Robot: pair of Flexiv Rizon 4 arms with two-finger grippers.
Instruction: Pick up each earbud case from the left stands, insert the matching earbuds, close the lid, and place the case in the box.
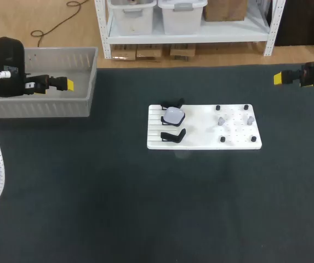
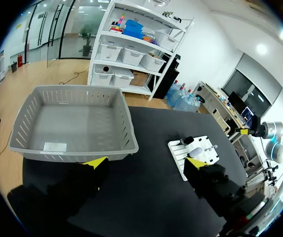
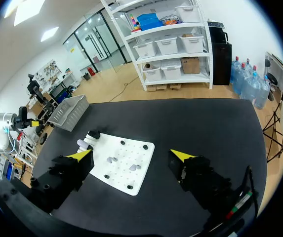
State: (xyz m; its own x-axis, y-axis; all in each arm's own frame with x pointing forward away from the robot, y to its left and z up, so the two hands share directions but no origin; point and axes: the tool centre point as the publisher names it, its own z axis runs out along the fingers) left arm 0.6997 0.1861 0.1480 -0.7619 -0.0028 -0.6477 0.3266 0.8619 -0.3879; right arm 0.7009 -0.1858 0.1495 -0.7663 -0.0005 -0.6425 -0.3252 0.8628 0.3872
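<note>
A white board lies mid-table with black stands along its left side. One pale earbud case sits closed on the middle stand; the stands in front of it and behind it are bare. Two grey earbuds stand on the board's right half. My left gripper hangs open over the grey basket, far left of the board. My right gripper is open at the far right, holding nothing. The right wrist view shows its gripper well to the right of the board, case and earbuds.
The grey slatted basket holds only a small paper label. From the left wrist, its gripper looks over the basket toward the board. Dark mat covers the whole table, with wide bare areas in front of the board.
</note>
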